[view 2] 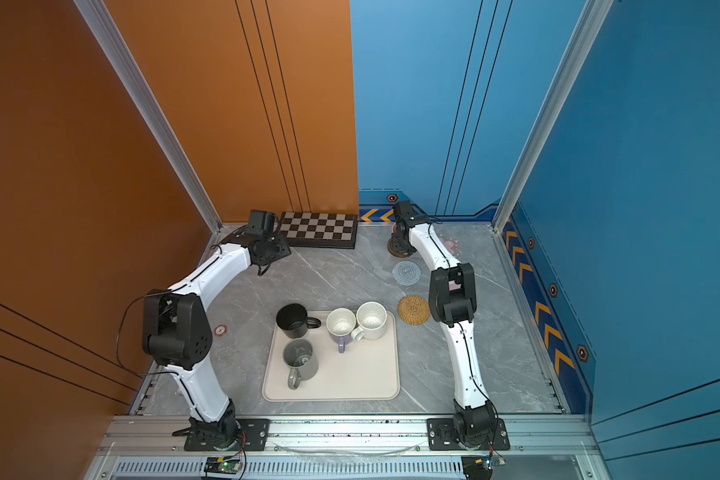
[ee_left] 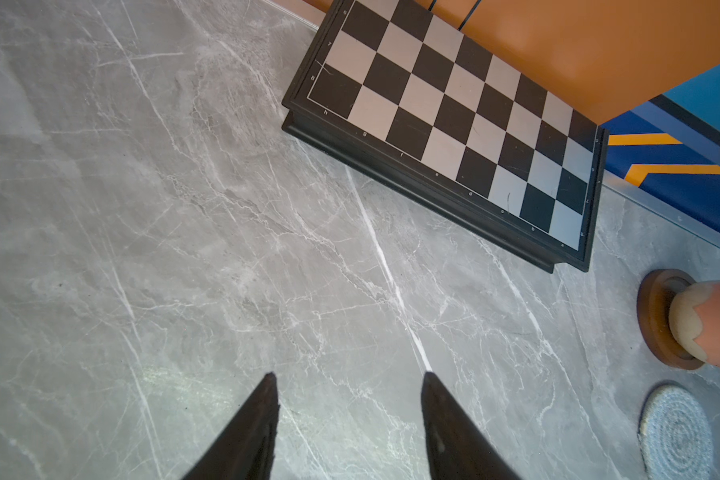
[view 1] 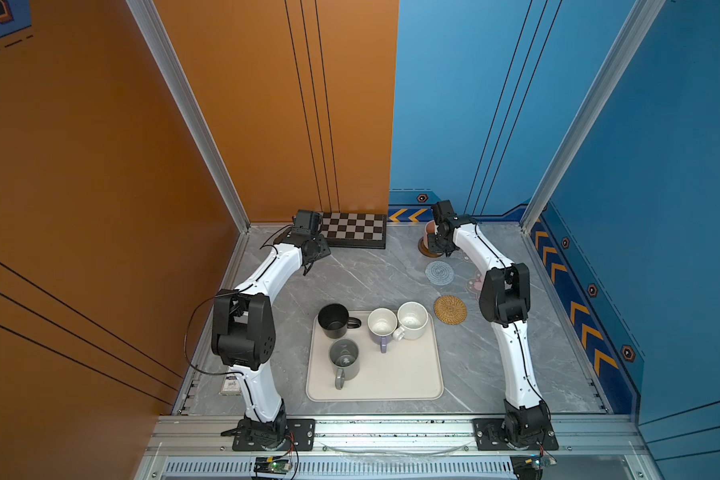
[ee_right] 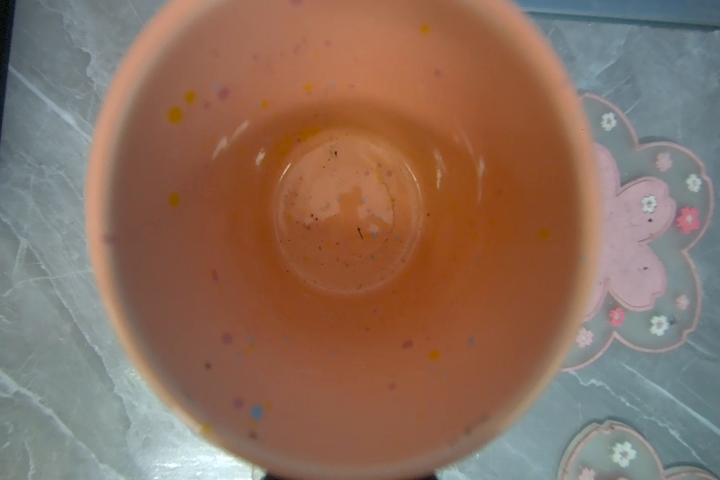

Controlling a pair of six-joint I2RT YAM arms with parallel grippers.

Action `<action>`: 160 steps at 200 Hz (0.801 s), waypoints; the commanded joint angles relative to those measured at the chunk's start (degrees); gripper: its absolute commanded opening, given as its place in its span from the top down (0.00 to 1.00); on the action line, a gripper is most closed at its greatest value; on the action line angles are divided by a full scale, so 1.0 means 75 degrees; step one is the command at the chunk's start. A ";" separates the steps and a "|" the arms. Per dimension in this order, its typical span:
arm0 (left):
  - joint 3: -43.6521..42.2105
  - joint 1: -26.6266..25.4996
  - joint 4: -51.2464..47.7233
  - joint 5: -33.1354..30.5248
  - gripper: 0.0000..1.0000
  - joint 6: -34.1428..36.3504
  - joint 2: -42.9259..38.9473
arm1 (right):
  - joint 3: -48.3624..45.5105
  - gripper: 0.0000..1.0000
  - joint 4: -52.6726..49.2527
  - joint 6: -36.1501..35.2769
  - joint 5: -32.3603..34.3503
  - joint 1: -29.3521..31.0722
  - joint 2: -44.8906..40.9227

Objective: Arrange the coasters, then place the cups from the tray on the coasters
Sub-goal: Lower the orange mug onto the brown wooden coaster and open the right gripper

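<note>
The right fingers (ee_right: 350, 476) are closed down narrow, and they look to be pinching the peach-orange mug (ee_right: 341, 232) at its near edge; the contact itself is hidden under the rim. The mug sits directly below them, upright, over the dark-brown wooden coaster (ee_left: 651, 320). From the left wrist view its base appears seated inside the disc's raised lip, though I cannot tell whether its full weight is down.

One pink blossom coaster (ee_right: 649, 232) lies just beside these fingers. A second (ee_right: 624, 453) is near it, and the light-blue crochet coaster (view 1: 440, 272) and rattan coaster (view 1: 450, 309) lie back toward the arm's base, all bare.

The left fingers (ee_left: 445, 415) stand about half open and hold nothing. They hover over bare desk (ee_left: 142, 208), with the chessboard (ee_left: 454, 120) ahead of them.

The step in hand is the release, I judge. To do it well:
- Keep the mug level and press it straight down until the base is flat within the lip.
- Spread the fingers only a little, enough to free the wall or handle.
- Lift straight up before swinging away, so nothing tips the mug or slides the disc into the blossom coaster beside it.

The black mug (view 1: 333, 321), grey mug (view 1: 344, 358), lavender mug (view 1: 382, 324) and speckled cream mug (view 1: 413, 320) stand on the tray (view 1: 408, 374), well behind both sets of fingers. The last two touch, so they will need care
</note>
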 commanded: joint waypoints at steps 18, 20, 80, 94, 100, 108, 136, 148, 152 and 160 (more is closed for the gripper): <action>0.0175 0.0060 -0.0051 0.0118 0.44 0.0034 0.0111 | 0.0382 1.00 0.0451 0.0156 -0.0139 -0.0046 0.0024; 0.0175 0.0055 -0.0051 0.0120 0.44 0.0025 0.0111 | 0.0379 1.00 0.0454 0.0153 -0.0127 -0.0040 0.0026; 0.0146 0.0054 -0.0052 0.0108 0.44 0.0021 0.0108 | 0.0379 1.00 0.0435 0.0061 -0.0013 -0.0009 0.0074; 0.0140 0.0062 -0.0050 0.0111 0.44 0.0023 0.0111 | 0.0375 0.96 0.0408 0.0081 0.0048 -0.0004 0.0072; 0.0140 0.0054 -0.0051 0.0151 0.44 0.0025 0.0111 | 0.0376 0.94 0.0386 0.0099 0.0073 -0.0001 0.0071; 0.0140 0.0059 -0.0051 0.0162 0.44 0.0066 0.0105 | 0.0376 0.92 0.0352 0.0117 0.0101 0.0006 0.0067; 0.0128 0.0064 -0.0045 0.0156 0.44 0.0081 0.0100 | 0.0376 0.80 0.0302 0.0131 0.0141 0.0012 0.0038; 0.0129 0.0054 -0.0054 0.0156 0.44 0.0075 0.0100 | 0.0367 0.77 0.0305 0.0121 0.0181 0.0009 0.0024; 0.0128 0.0064 -0.0054 0.0155 0.44 0.0070 0.0100 | 0.0376 0.75 0.0298 0.0129 0.0185 0.0012 0.0010; 0.0128 0.0050 -0.0050 0.0154 0.44 0.0069 0.0100 | 0.0375 0.71 0.0292 0.0132 0.0203 0.0014 0.0004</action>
